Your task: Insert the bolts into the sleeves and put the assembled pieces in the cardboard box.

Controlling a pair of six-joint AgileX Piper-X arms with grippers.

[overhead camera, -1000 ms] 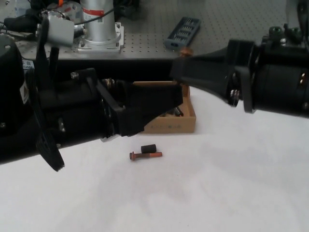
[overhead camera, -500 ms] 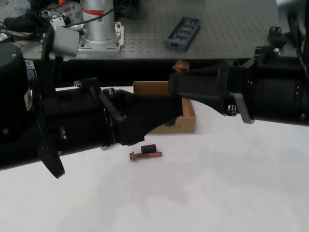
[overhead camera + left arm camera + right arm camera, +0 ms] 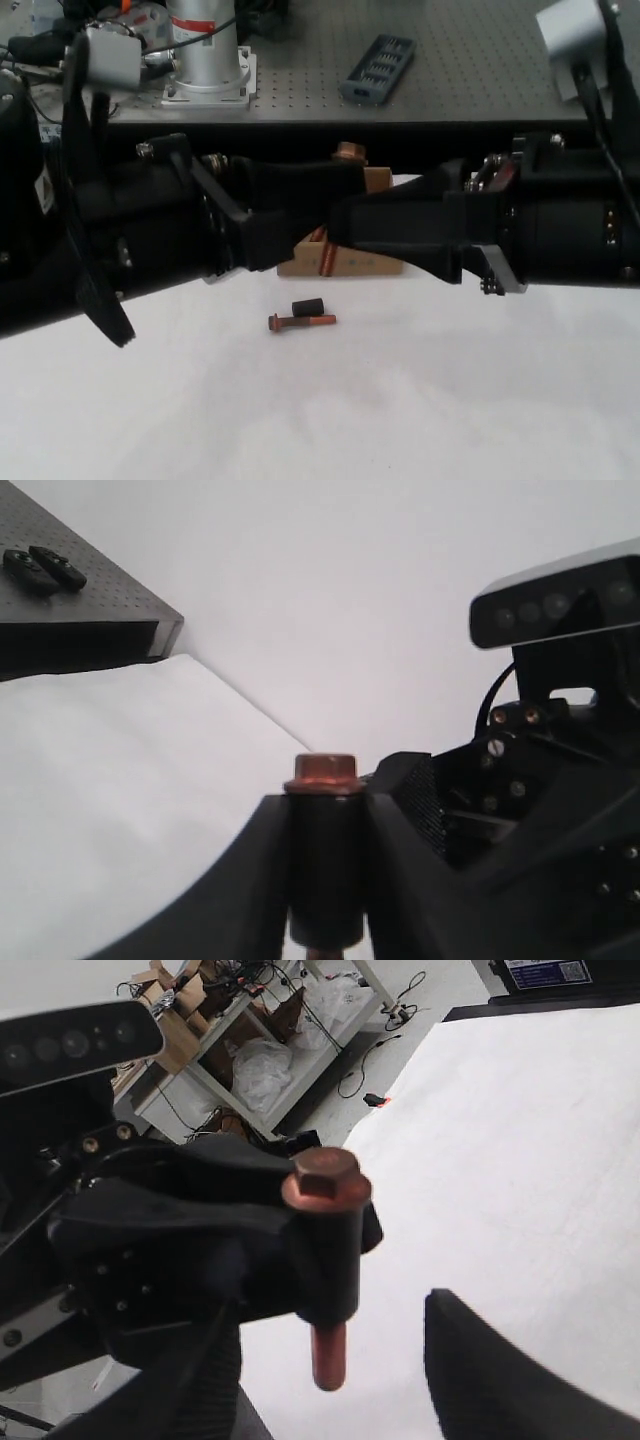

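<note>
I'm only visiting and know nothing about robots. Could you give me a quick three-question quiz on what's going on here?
1. True or false: the black sleeve gripped by the left end effector has a bolt through it.
2. What lies on the white cloth near the cardboard box? A) a loose bolt and a loose sleeve B) two wrenches C) a screwdriver
3. Fill in: the right end effector is ____ (open or shut).
Key: 1 true; 2 A; 3 open.
</note>
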